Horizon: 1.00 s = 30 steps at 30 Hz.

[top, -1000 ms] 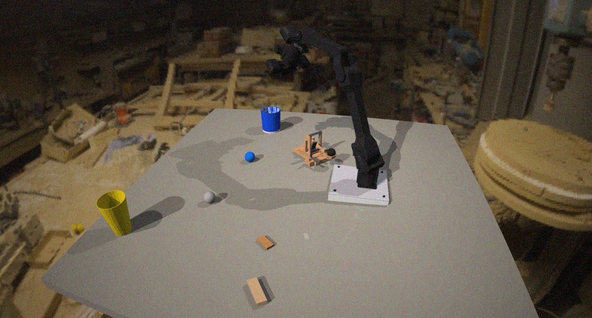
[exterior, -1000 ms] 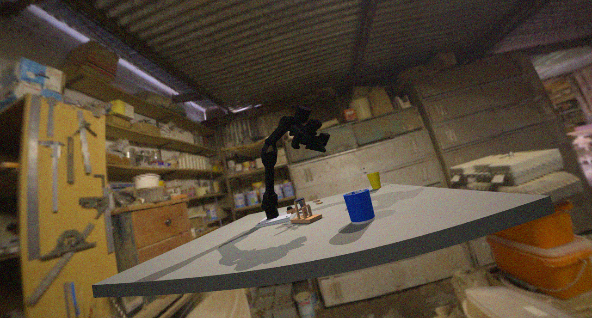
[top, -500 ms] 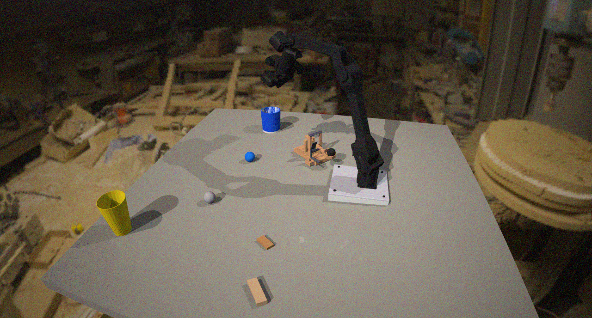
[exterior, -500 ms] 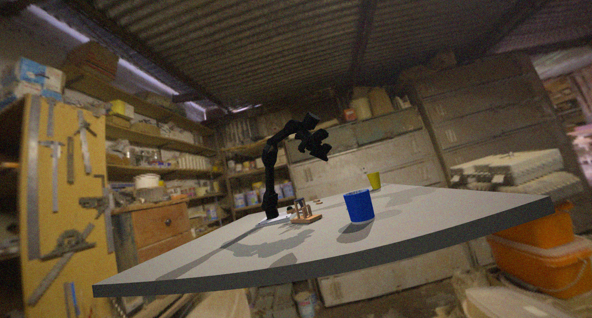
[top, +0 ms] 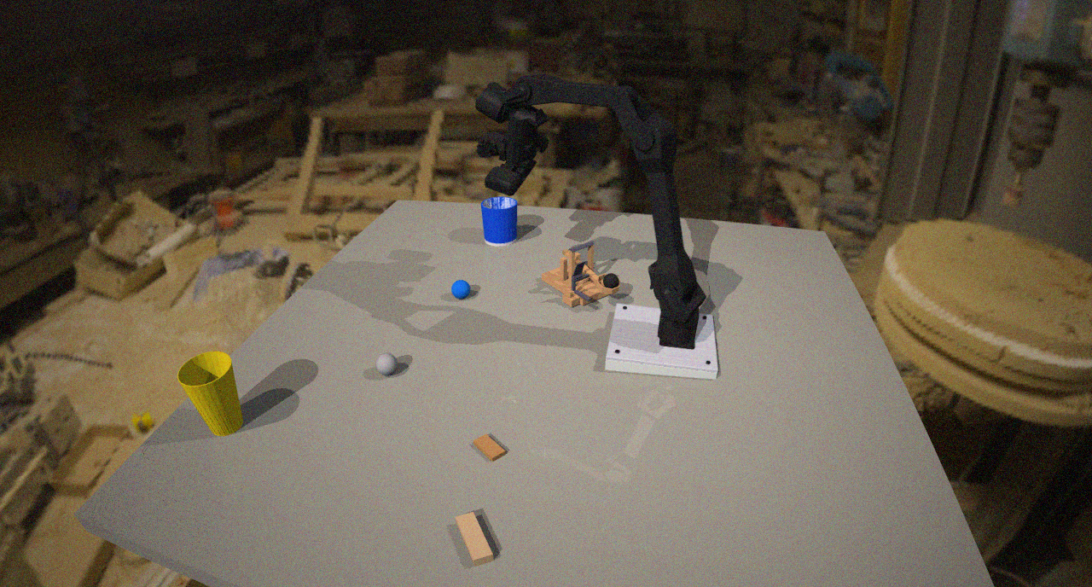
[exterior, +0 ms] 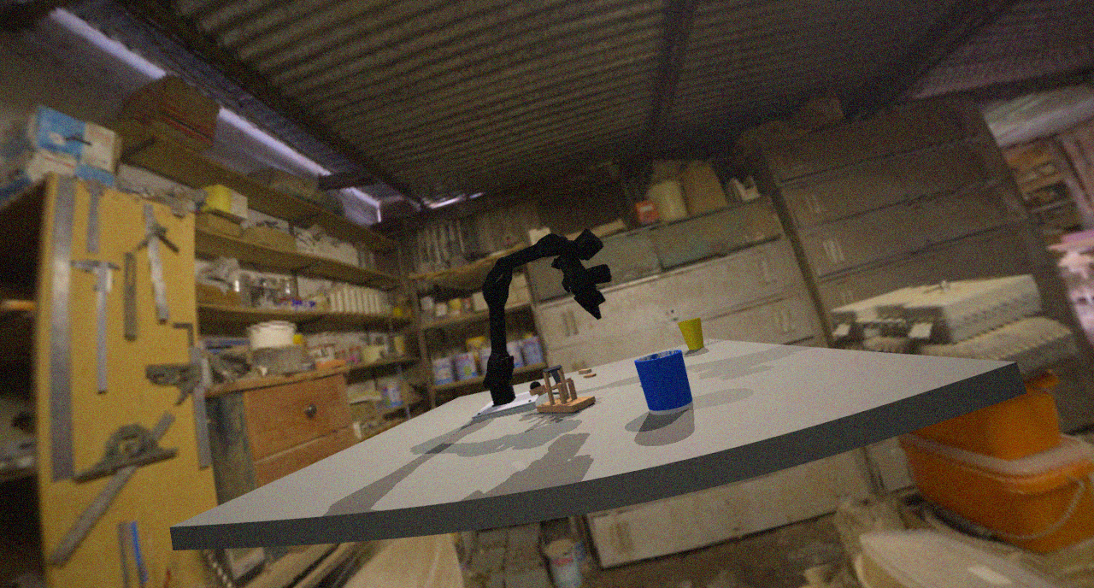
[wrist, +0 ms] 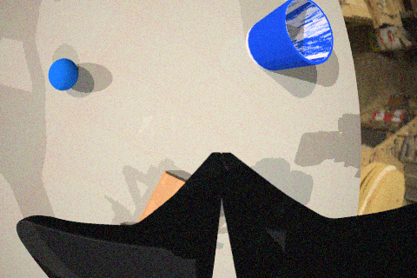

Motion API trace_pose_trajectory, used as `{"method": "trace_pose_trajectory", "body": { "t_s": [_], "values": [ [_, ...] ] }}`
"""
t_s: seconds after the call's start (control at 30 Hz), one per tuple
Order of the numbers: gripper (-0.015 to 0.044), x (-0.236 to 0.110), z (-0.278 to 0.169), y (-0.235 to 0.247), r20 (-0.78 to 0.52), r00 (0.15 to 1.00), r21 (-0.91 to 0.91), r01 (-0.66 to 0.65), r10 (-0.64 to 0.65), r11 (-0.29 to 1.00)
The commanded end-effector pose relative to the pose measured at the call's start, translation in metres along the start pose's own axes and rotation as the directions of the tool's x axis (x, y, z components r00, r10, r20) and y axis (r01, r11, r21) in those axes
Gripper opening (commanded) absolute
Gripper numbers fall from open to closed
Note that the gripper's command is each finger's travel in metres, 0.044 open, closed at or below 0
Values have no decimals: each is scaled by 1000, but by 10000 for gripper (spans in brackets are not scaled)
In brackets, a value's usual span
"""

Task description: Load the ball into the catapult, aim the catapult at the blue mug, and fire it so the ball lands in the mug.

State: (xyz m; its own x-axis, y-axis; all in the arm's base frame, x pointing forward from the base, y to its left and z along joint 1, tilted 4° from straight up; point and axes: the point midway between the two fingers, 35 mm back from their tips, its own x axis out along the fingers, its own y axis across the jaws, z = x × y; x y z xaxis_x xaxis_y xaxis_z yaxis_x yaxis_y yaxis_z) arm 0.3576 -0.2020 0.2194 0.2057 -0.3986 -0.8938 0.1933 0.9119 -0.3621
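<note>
The blue mug stands upright near the table's far edge. The wooden catapult stands between the mug and the arm's base, with a dark ball resting at its end nearest the base. In the wrist view only an orange corner of the catapult shows beside my fingers. My gripper is shut and empty. It hangs high in the air, tilted, near the mug and above the table between mug and catapult.
A blue ball and a grey ball lie loose on the table left of the catapult. A yellow cup stands at the left edge. Two wooden blocks lie near the front. The arm's white base plate is beside the catapult.
</note>
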Motion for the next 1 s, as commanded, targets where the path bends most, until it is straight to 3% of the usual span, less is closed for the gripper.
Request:
{"method": "trace_pose_trajectory", "body": {
  "t_s": [0.0, 0.47, 0.97],
  "values": [
    [0, 0, -12, 17, -45, 999, -100, 1, -6, 995],
    [0, -3, -65, 74, -190, 979, -487, -34, -68, 873],
    [0, -8, -127, 110, -282, 937, -819, -123, -207, 560]
  ]
}}
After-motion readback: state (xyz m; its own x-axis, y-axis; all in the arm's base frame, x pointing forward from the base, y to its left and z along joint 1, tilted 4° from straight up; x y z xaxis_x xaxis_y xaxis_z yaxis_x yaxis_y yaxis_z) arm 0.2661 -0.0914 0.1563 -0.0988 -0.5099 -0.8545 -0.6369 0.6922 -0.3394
